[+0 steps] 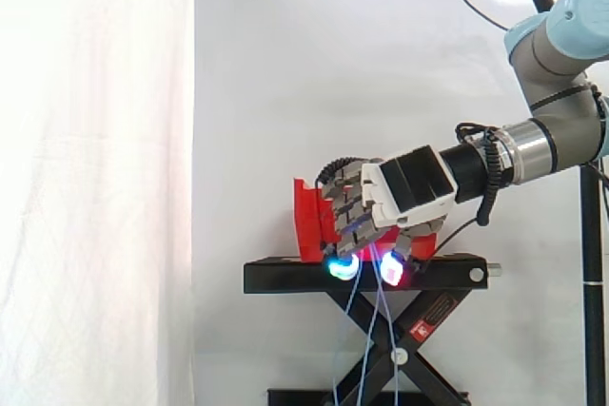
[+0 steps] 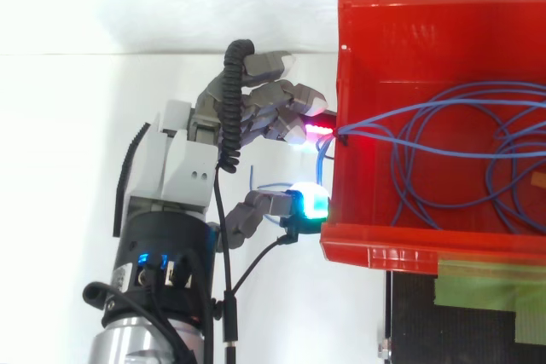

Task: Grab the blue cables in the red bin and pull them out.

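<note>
Robot hand point(image 1: 407, 193) palm-sideways, fingers point(image 2: 275, 94) and thumb curled

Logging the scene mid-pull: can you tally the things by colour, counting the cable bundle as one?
Red: 1, red plastic bin
Blue: 1, bundle of thin blue cables
Black: 1, black metal scissor stand
Total: 3

You see a white curtain point(image 1: 95, 178) with soft folds at the left, a plain white wall point(image 1: 285, 64) behind, and a black scissor stand point(image 1: 285, 278) in even light.
</note>
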### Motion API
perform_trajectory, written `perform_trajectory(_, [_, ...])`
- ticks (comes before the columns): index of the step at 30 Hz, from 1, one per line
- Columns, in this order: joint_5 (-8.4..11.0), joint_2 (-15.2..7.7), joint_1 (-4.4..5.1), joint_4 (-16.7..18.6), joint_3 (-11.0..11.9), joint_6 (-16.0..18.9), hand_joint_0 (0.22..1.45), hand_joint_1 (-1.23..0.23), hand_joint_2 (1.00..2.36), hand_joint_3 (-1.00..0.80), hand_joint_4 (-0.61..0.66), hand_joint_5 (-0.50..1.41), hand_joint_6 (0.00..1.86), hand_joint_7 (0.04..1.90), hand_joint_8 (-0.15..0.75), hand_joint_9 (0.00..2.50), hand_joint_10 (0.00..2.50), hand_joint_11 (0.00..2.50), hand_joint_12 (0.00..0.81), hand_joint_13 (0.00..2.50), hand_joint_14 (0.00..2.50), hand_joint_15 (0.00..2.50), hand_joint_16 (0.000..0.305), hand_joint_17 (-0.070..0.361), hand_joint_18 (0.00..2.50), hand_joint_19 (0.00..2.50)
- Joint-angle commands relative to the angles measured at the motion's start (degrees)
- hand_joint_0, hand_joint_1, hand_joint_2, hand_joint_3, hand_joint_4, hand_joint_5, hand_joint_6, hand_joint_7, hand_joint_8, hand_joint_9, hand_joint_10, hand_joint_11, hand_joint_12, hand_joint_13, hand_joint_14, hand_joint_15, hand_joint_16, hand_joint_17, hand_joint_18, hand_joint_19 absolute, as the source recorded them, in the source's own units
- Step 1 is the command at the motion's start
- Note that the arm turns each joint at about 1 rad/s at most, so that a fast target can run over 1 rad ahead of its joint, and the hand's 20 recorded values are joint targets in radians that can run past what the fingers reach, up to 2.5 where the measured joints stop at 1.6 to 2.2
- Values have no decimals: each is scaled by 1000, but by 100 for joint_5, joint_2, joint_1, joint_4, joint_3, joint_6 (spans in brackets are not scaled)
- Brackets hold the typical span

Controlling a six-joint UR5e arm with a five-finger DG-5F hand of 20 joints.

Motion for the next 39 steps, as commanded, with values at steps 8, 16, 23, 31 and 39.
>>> perform_trajectory(8, [0, -1, 12, 245, -9, 0, 742, -996, 1000, -1000, 150, 819, 16, 613, 272, 926, 23, 1285, 411, 703, 23, 695, 57, 129, 587, 644])
perform_trajectory(16, [0, -1, 12, 272, -9, 0, 726, -998, 1000, -1000, 156, 777, 16, 534, 274, 896, 23, 1262, 415, 682, 24, 684, 58, 131, 580, 642])
perform_trajectory(23, [0, -1, 12, 289, -9, 0, 720, -1001, 1000, -1000, 157, 770, 16, 534, 279, 884, 23, 1239, 415, 663, 22, 663, 59, 132, 566, 635])
perform_trajectory(31, [0, -1, 12, 298, -88, 0, 724, -1010, 1000, -1000, 143, 833, 16, 644, 280, 890, 23, 1236, 413, 659, 24, 656, 58, 131, 560, 636])
perform_trajectory(39, [0, -1, 12, 439, -193, 0, 743, -1011, 1000, -1000, 85, 937, 15, 723, 261, 937, 25, 1251, 399, 674, 24, 650, 56, 127, 572, 638])
